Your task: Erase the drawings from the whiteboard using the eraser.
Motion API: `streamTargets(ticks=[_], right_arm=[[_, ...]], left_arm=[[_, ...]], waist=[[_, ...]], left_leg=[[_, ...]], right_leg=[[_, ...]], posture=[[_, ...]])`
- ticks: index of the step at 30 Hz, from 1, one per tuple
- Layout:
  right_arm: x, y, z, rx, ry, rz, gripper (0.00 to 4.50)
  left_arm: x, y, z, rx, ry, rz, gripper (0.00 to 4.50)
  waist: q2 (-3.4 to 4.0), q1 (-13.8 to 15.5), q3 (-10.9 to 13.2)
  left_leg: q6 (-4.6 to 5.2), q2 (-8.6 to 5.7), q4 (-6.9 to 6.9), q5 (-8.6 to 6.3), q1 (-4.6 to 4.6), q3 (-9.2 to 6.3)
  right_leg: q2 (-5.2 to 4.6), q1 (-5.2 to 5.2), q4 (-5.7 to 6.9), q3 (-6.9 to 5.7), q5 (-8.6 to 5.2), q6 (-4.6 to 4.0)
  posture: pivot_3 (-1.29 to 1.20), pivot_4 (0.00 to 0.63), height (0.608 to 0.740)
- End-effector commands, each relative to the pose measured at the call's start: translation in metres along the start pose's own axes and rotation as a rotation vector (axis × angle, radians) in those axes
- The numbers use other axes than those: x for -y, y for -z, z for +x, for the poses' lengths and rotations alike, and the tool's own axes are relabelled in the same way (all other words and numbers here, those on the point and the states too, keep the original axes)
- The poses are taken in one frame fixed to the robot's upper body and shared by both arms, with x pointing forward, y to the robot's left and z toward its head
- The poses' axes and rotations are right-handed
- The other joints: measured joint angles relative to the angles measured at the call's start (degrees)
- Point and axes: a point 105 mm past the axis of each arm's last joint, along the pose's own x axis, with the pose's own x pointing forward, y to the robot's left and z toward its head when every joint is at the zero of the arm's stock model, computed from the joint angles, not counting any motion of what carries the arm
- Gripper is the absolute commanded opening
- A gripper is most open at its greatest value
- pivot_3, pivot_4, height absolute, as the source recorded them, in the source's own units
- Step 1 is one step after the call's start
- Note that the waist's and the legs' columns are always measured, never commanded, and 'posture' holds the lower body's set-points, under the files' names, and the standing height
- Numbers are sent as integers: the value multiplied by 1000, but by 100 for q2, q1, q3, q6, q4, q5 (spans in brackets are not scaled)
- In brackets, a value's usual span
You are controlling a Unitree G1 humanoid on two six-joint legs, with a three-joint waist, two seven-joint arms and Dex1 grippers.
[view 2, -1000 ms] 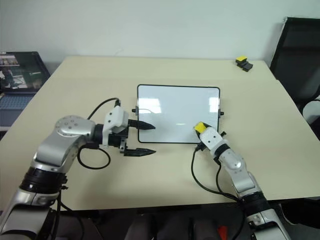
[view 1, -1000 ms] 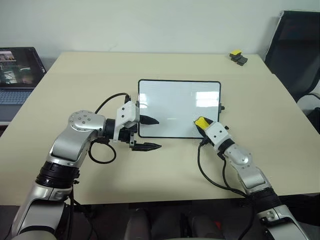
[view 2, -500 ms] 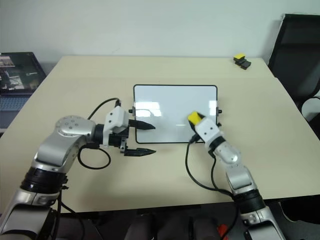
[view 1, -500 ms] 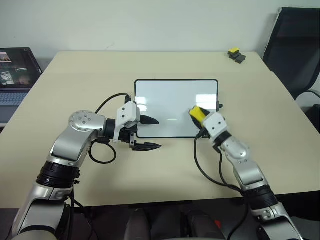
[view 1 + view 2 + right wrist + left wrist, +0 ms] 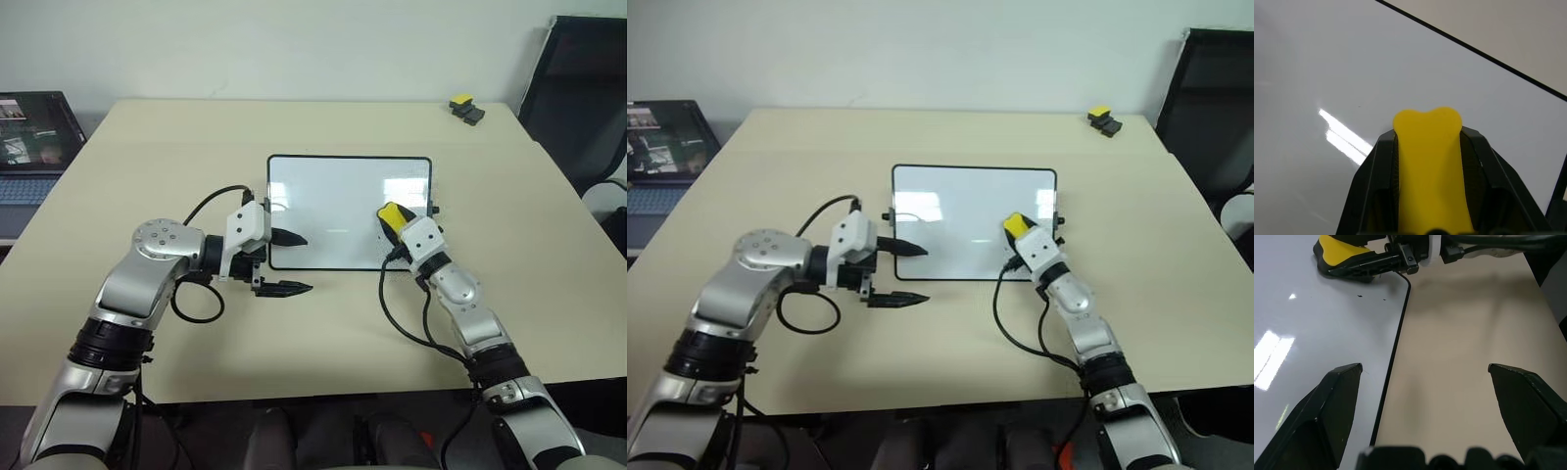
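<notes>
eraser held over the whiteboard's near right corner

The yellow eraser (image 5: 393, 216) is clamped in the right gripper (image 5: 400, 223) over the whiteboard (image 5: 338, 201); the left gripper (image 5: 286, 262) straddles the whiteboard's near left corner, its 2 jaws spread apart
</notes>
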Motion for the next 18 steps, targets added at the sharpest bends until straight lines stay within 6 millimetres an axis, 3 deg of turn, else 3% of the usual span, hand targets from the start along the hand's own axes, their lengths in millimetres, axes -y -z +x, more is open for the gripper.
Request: streamTargets(ticks=[1,6,9,15,18], right_arm=[[-26,20,-9,-49,-50,45,1326],[-62,15,-7,-38,-135,84,1326],[-68,5,-3,-9,-151,84,1326],[-26,-53,5,159,-58,38,1326],[-2,-65,0,180,-1,4,1326]], left_arm=[[-4,-8,-10,9,-35,42,4500],[-4,-7,-10,10,-39,38,4500],[-5,-7,-10,10,-40,37,4500],[-5,-6,-9,11,-42,34,4500],[-4,-5,-9,10,-41,34,4500]], waist=[[0,-27,0],[0,-80,0],[0,-81,0],[7,-57,6],[7,-28,5]], left_leg=[[0,0,0,0,3,-1],[0,1,0,1,30,-13],[0,2,-3,1,45,-15],[-1,1,-5,0,24,-16],[-1,2,-4,0,-11,-20]], right_leg=[[0,3,2,-2,0,0],[0,21,12,3,0,1],[0,31,11,4,-4,6],[0,15,8,5,-4,6],[0,-17,8,-1,-1,0]], posture=[[0,150,740],[0,150,740],[0,150,740],[0,150,740],[0,150,740]])
